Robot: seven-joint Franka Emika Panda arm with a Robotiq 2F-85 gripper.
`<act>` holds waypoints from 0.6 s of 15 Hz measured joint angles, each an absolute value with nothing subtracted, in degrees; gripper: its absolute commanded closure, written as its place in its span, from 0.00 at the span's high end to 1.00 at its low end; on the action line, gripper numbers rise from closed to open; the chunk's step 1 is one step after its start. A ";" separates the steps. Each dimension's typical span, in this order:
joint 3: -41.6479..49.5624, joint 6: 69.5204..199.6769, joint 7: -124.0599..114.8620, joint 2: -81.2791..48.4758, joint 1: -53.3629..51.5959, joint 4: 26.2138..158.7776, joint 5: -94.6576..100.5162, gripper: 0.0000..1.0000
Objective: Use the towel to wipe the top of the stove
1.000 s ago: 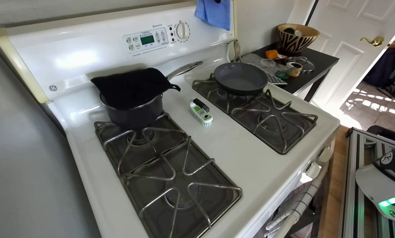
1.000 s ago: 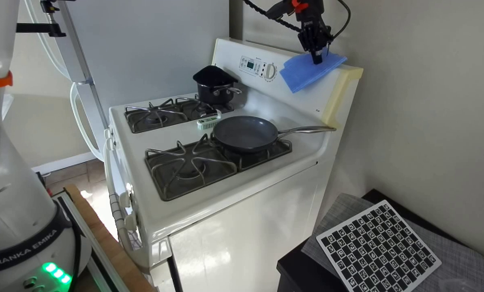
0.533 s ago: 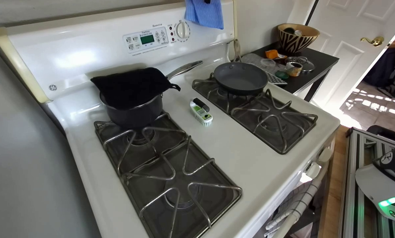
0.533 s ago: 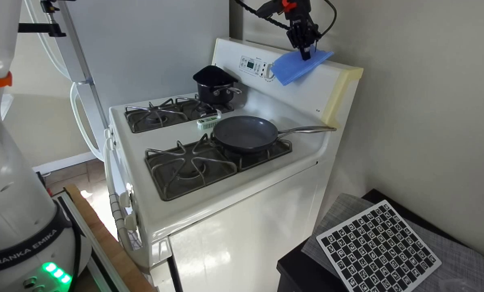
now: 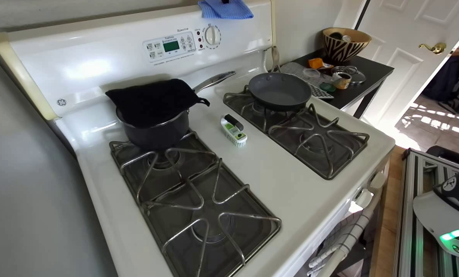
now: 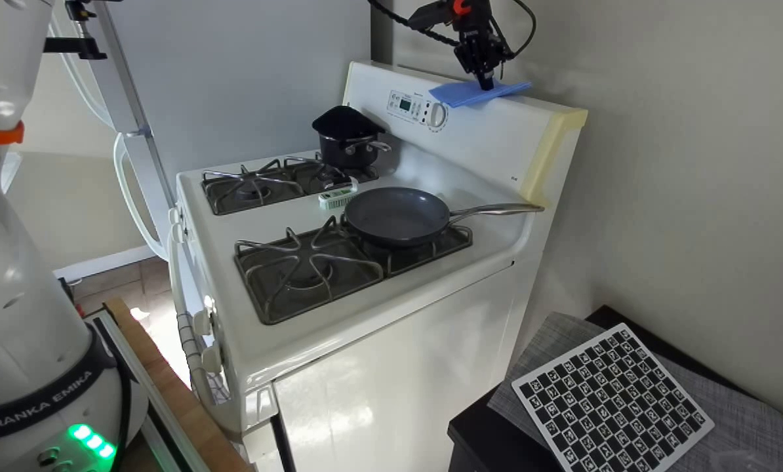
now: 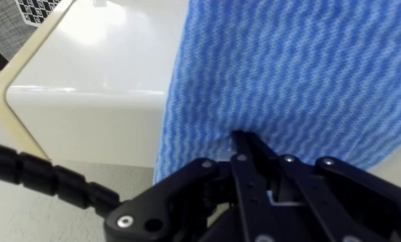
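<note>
My gripper [image 7: 244, 133] is pinched together on the towel [image 7: 271, 67], its black tips sunk against the wavy blue stripes of the weave. A black segmented tube [image 7: 49, 176] runs out beside my fingers. In both exterior views the towel lies over the upper edge of the back panel [image 5: 245, 42] of my white gas stove [image 5: 270, 169], a little of it over the front face, near the control knob [image 5: 213, 35] and well above the burners; how firmly it touches there I cannot tell. Past the knob is a green digital display [image 5: 171, 46]. Down on the stovetop, a grey frying pan [image 5: 279, 90] sits at the rear. At the rear on the far side from it stands a dark saucepan [image 5: 156, 134], a black looped pad [image 5: 152, 102] across its mouth. Between the two pairs of grates lies a white-and-green scrub brush [image 5: 233, 130]. A checked dishcloth [image 5: 339, 240] hangs at the stove's front. Beside the stove, a black side table [image 5: 379, 71] bears a striped wooden bowl [image 5: 339, 50] and a checkered marker board [image 6: 614, 400].
</note>
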State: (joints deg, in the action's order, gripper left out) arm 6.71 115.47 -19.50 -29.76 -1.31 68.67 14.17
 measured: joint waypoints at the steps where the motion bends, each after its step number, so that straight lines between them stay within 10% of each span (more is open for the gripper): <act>1: 6.49 115.54 -19.06 -30.11 -1.32 68.16 14.17 0.00; 9: 3.93 115.58 -16.40 -32.76 -2.47 64.16 14.15 0.00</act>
